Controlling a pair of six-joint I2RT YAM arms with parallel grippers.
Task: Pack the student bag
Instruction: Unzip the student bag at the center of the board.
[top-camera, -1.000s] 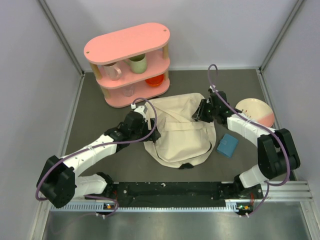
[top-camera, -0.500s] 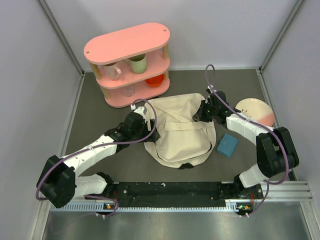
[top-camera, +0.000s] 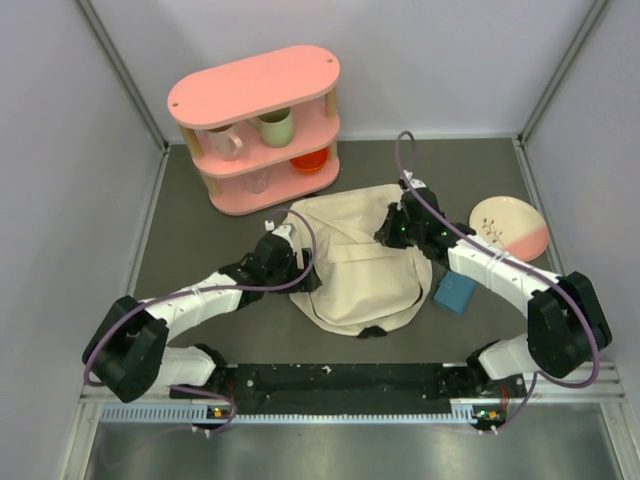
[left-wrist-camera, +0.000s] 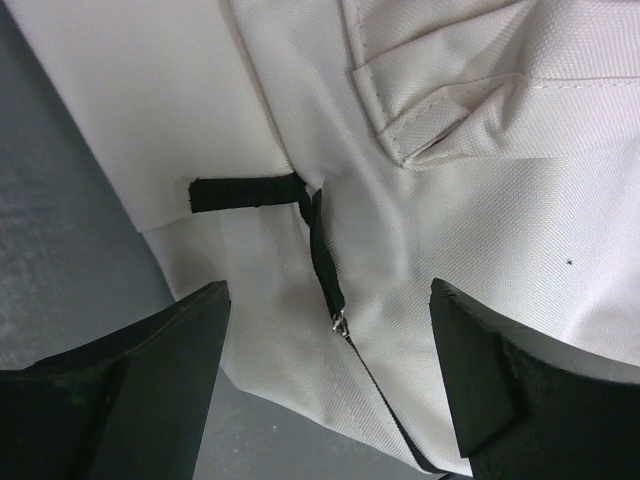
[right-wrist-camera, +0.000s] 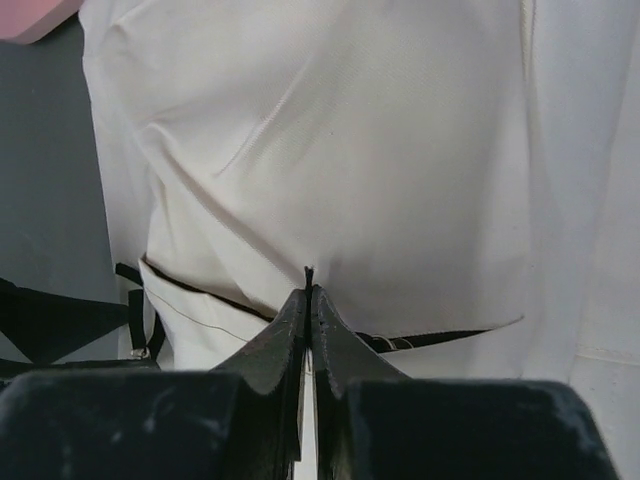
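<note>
The cream student bag (top-camera: 365, 270) lies flat in the middle of the table. My left gripper (top-camera: 302, 276) is open at the bag's left edge. In the left wrist view the open gripper (left-wrist-camera: 328, 296) straddles the dark zipper line with its small metal slider (left-wrist-camera: 341, 322), near a short black strap tab (left-wrist-camera: 240, 193). My right gripper (top-camera: 386, 232) is over the bag's upper right part. In the right wrist view this gripper (right-wrist-camera: 309, 291) is shut on a thin black zipper pull (right-wrist-camera: 308, 272) against the cream fabric (right-wrist-camera: 350, 150).
A pink two-tier shelf (top-camera: 258, 125) with mugs and an orange bowl stands at the back left, close behind the bag. A pink-and-cream plate (top-camera: 510, 225) lies at the right. A blue box (top-camera: 455, 291) sits just right of the bag.
My right gripper has moved left across the bag's top while staying shut on the pull. My left gripper has shifted slightly nearer along the bag's left edge.
</note>
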